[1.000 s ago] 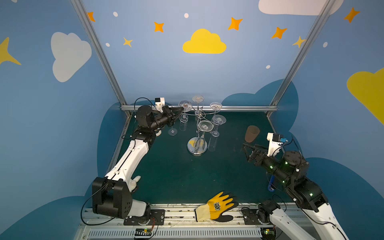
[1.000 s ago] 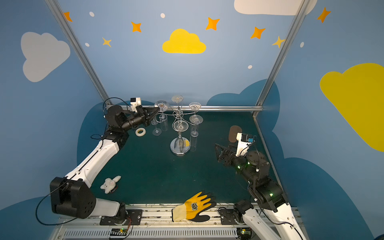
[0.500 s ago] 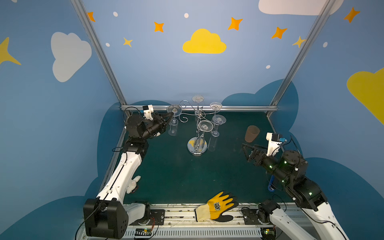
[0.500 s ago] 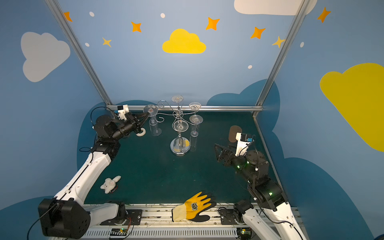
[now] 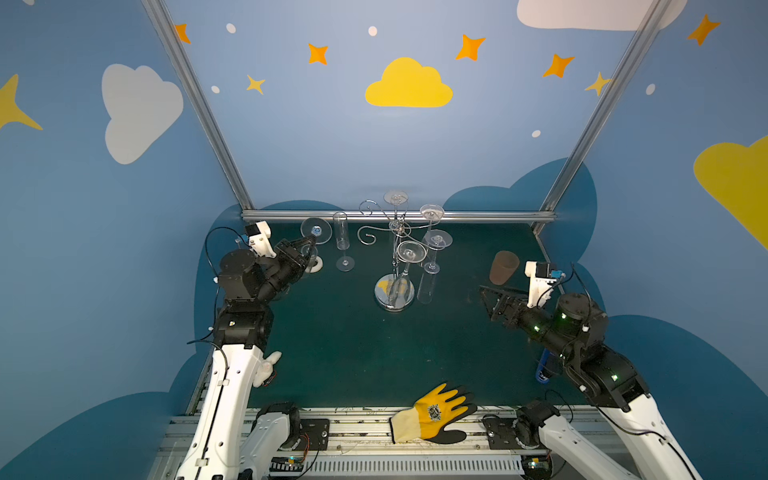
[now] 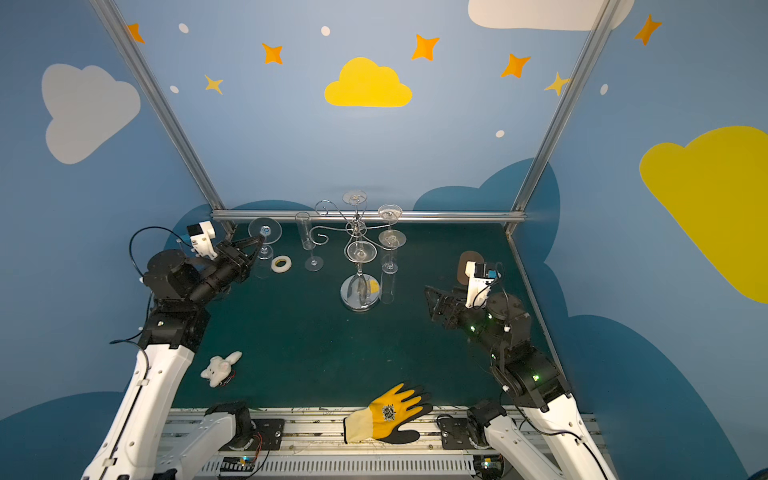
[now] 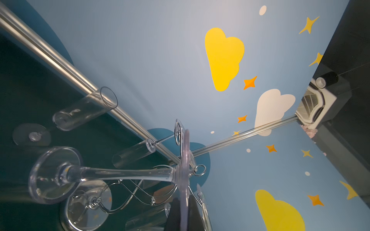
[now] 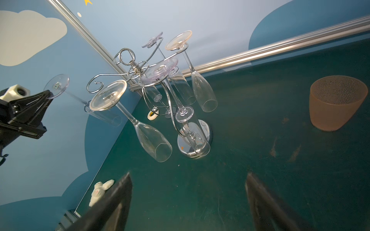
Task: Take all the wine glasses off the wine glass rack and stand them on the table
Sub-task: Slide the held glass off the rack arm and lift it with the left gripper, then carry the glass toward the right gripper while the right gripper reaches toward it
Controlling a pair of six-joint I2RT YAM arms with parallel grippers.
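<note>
Wine glasses (image 5: 316,230): six; rack (image 5: 380,291): one

My green table (image 5: 340,345) bears the wine glass rack (image 5: 395,305) centrally, tape roll (image 6: 281,264) at ten o'clock, brown cup (image 5: 503,268) at two, plush toy (image 6: 220,368) at eight, glove (image 5: 436,413) at six.

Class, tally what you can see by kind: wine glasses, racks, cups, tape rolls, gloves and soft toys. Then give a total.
Wine glasses: 6 (4 hanging glasses, 1 held glass in the left gripper, 1 standing glass)
Wine glass rack: 1
Brown cup: 1
Tape roll: 1
Yellow glove: 1
White soft toy: 1
Total: 11
</note>
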